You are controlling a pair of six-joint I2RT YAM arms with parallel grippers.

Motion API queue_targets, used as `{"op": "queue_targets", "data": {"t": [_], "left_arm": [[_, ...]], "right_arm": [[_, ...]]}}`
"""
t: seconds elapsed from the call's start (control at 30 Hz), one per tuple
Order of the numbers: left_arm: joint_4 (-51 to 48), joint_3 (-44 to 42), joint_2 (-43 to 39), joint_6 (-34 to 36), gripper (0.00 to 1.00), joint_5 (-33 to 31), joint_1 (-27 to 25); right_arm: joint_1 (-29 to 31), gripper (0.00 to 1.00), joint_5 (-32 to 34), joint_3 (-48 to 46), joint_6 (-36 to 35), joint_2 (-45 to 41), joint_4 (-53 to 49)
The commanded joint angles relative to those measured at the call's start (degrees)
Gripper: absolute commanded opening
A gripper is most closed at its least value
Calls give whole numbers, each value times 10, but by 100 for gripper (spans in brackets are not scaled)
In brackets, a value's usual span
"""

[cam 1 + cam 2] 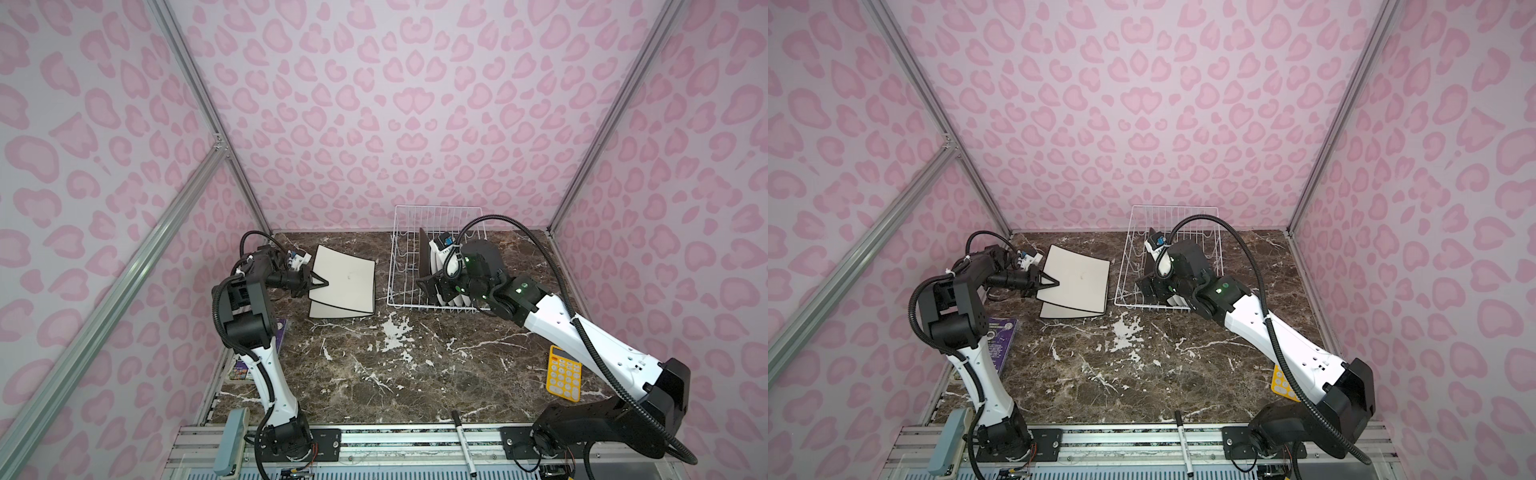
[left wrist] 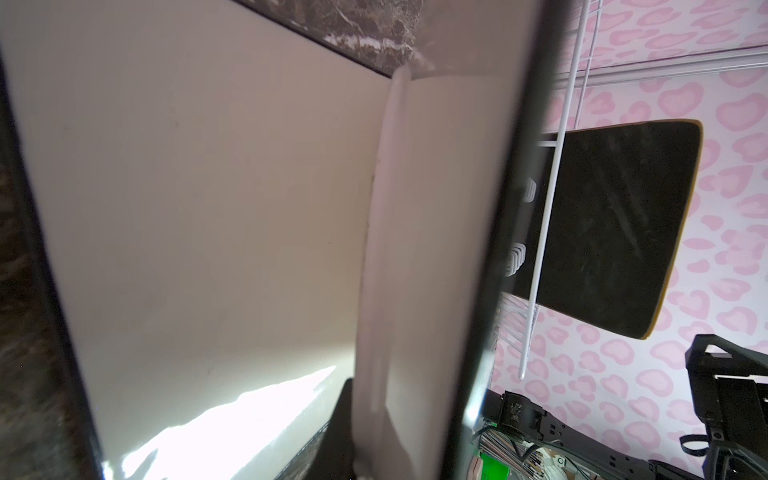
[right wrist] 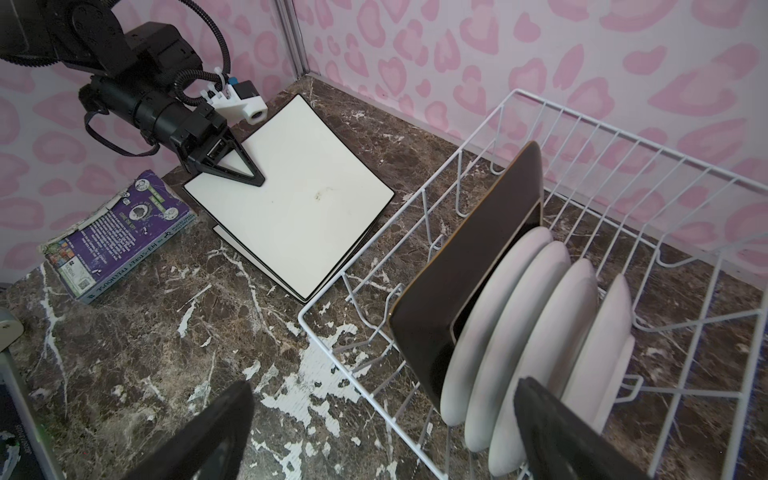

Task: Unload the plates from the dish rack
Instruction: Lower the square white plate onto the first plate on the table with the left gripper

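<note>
So two of the plates are out of the rack. The top white square plate sits skewed over the second white square plate at the back left of the counter, just beside the dish rack. The left gripper is clenched on the top plate's edge at the corner nearest that arm. One triangular finger lies on the plate's face; the other is hidden underneath. That corner is lifted off the lower plate.

The rest are in the rack at the back right of the counter. The dark square plate stands on edge, leaning a bit, with the four round white plates lined up close behind it, also upright. Their printed faces don't show from here.

The right gripper hovers at the rack's near end with its fingers spread wide and nothing in them. In the right wrist view one finger is over bare counter outside the rack, and the other finger is in front of the round plates. So the dark plate's near edge sits between them. No idea if anything's touching.

Other stuff: a purple book left of the white plates, and a yellow calculator by the right arm.
</note>
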Motion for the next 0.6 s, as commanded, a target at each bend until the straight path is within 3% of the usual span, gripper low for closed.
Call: {"op": "queue_targets", "data": {"t": [0.0, 0.57], "left_arm": [[-8, 7, 5, 13, 15, -5, 5], [-15, 1, 19, 24, 28, 3, 20]], "right_arm": [[0, 99, 2, -8, 7, -4, 9], [0, 99, 5, -20, 14, -22, 13]]}}
